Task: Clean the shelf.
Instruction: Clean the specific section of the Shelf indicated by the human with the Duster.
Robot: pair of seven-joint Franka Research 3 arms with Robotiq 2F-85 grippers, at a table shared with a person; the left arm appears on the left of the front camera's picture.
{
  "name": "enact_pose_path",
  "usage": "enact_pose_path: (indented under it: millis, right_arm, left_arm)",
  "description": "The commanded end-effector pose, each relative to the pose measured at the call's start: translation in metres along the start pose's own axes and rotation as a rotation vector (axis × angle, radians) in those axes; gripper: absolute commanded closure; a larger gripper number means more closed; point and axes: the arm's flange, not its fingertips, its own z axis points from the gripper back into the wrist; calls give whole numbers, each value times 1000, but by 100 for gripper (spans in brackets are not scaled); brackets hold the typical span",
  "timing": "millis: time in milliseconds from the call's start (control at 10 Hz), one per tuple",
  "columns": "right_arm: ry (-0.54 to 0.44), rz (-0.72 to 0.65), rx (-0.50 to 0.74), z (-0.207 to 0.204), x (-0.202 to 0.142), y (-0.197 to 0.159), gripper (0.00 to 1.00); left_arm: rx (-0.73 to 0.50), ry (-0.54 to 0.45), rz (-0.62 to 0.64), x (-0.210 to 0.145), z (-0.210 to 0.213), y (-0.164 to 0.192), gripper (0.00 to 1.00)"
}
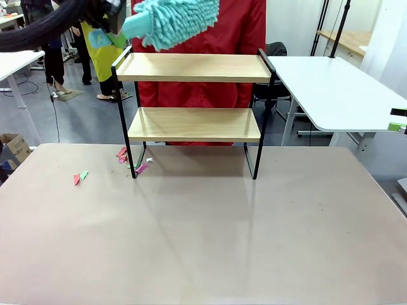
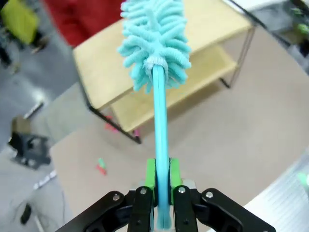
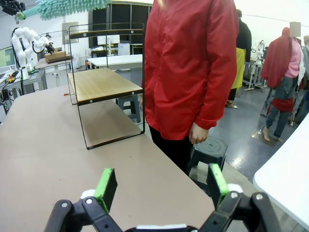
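The shelf (image 1: 194, 95) is a two-tier rack of light wooden boards in a thin black frame, standing at the table's far side. My left gripper (image 2: 162, 180) is shut on the teal handle of a fluffy teal duster (image 2: 154, 43). The duster head (image 1: 175, 22) hangs just above the left end of the top board (image 1: 194, 67). Both boards look bare in the front view. My right gripper (image 3: 161, 186) stands open and empty off the table's right side, facing the shelf (image 3: 104, 84) end-on. Its green pad (image 1: 397, 127) shows at the right edge.
Pink and green paper scraps (image 1: 79, 177) lie on the beige table (image 1: 203, 235), with more (image 1: 130, 160) by the shelf's left leg. A person in a red coat (image 3: 188, 67) stands close behind the shelf. A white table (image 1: 331, 89) stands at the back right, and a black stool (image 3: 207, 150) beside the person.
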Motion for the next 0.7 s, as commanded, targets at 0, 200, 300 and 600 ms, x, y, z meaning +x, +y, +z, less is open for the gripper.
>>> enact_pose_path:
  millis: [0,200,300,600]
  right_arm:
    - [28,-12,-10,-2,6,2,0]
    - [28,-12,-10,-2,6,2,0]
    - [28,-12,-10,-2,6,2,0]
    - [28,-12,-10,-2,6,2,0]
  left_arm:
    - [-201,-34,-153,-16,4,12,86]
    - [-386,29,-238,-19,-2,25,86]
    - [-460,63,-257,-20,-9,32,86]
    - [-482,137,-515,-24,-32,45,86]
